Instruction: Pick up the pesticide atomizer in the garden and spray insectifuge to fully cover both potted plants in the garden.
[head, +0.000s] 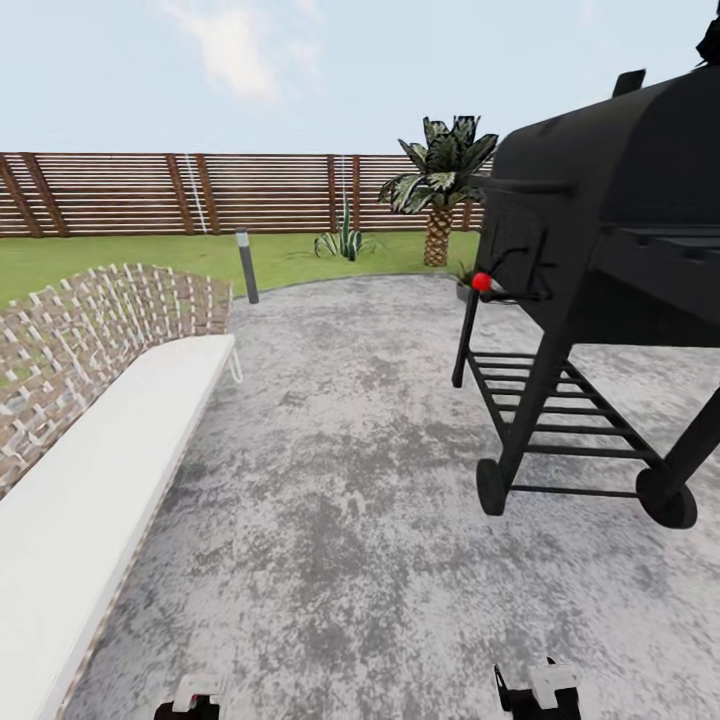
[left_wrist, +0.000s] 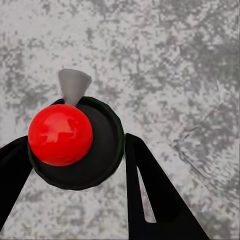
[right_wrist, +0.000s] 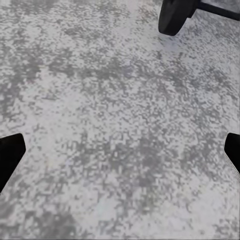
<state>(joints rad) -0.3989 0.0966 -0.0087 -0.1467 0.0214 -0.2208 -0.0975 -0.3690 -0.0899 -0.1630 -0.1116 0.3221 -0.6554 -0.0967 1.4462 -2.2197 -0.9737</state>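
Between my left gripper's (left_wrist: 75, 150) black fingers (left_wrist: 150, 190) sits a dark green-black round body with a grey cone nozzle and a red ball on it; it looks like the pesticide atomizer (left_wrist: 95, 150) seen end-on, gripped on both sides. My right gripper (right_wrist: 120, 155) is open over bare paving. Both grippers peek in at the head view's lower edge, left gripper (head: 190, 700) and right gripper (head: 535, 690). One low potted plant (head: 463, 272) shows partly behind the grill's leg at the patio's far rim. The other potted plant is out of view.
A black wheeled grill (head: 600, 250) stands on the mottled grey patio (head: 350, 480) at right, with a red ball (head: 482, 282) at its side. A white bench (head: 90, 480) with woven back runs along the left. Beyond are a lamp post (head: 246, 265), agave (head: 345, 242), palm (head: 438, 190) and fence (head: 150, 195).
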